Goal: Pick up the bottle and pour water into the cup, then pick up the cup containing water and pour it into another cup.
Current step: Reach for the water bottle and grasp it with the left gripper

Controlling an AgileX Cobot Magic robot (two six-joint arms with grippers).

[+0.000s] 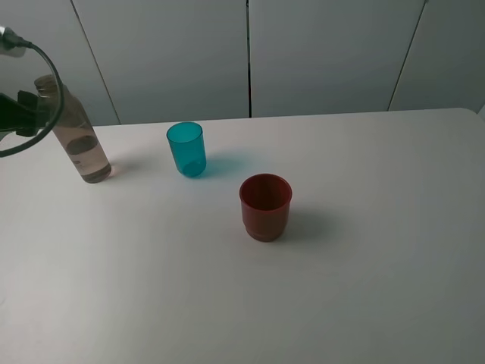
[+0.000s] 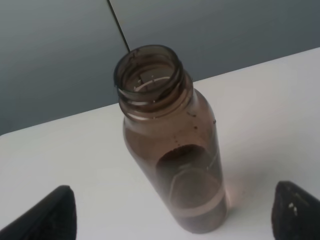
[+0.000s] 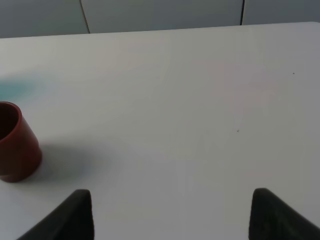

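Left jaws apart, flanking bottle point(image 2: 170, 150) at table point(image 1: 379, 265) far-left corner; right jaws apart, empty. Risk: an off-centre close tips the uncapped bottle and it spills.

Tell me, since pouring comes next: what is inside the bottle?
The bottle holds clear liquid in its lower part; above that it is empty up to the open, capless neck. Nothing covers it, though the dark tint blurs the very bottom.

High view overlooks table point(image 1: 364, 288); left wrist close above bottle point(image 2: 170, 150); right wrist low, shares red cup point(image 3: 15, 145).
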